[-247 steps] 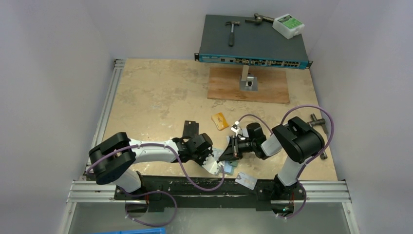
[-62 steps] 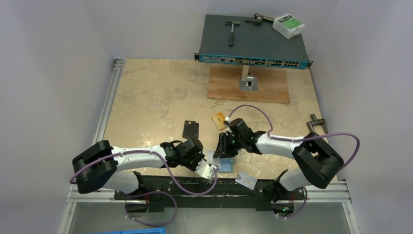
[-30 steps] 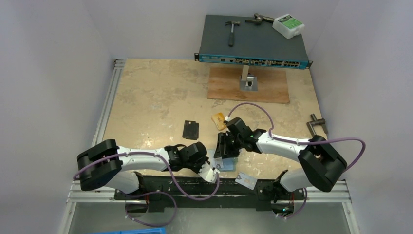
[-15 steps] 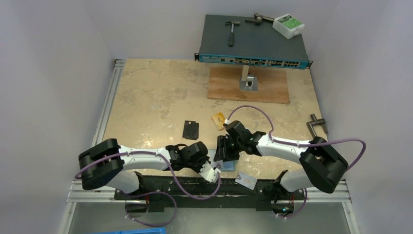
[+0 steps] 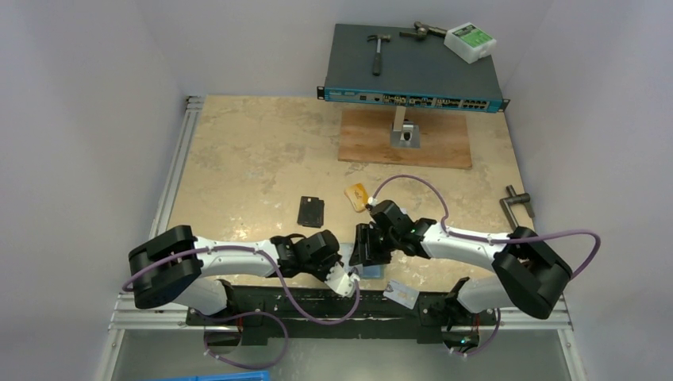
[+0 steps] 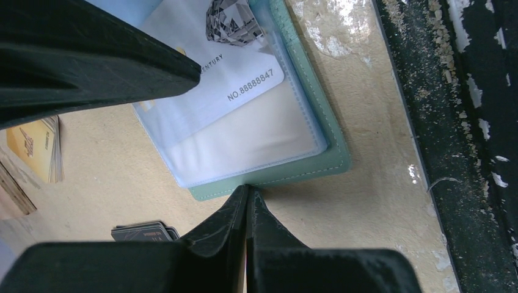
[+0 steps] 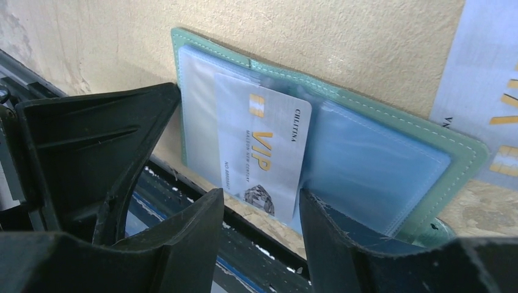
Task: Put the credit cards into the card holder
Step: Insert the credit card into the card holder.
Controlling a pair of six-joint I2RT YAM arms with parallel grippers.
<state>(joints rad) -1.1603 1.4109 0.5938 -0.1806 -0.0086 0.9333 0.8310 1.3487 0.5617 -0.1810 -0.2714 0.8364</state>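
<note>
Step in hand: seat the silver VIP card (image 7: pixel 262 146) in the clear sleeve of the card holder (image 7: pixel 467 152). The card looks partly in and slightly askew. Right gripper (image 7: pixel 261 195): jaws apart, straddling the card's outer end above the holder's rail-side edge, not clamping it. Left gripper (image 6: pixel 247 192): clenched on nothing, tip at the holder's edge. Judgement: pin the holder with the left gripper, square the card to the sleeve, push flat and slow. The orange card (image 5: pixel 359 196) lies well beyond the holder.

A robotics lab bench: white screens (image 5: pixel 87 119) around a beige table (image 5: pixel 254 151), a network switch (image 5: pixel 432 71) and hammer (image 5: pixel 378 52) at twelve o'clock.
</note>
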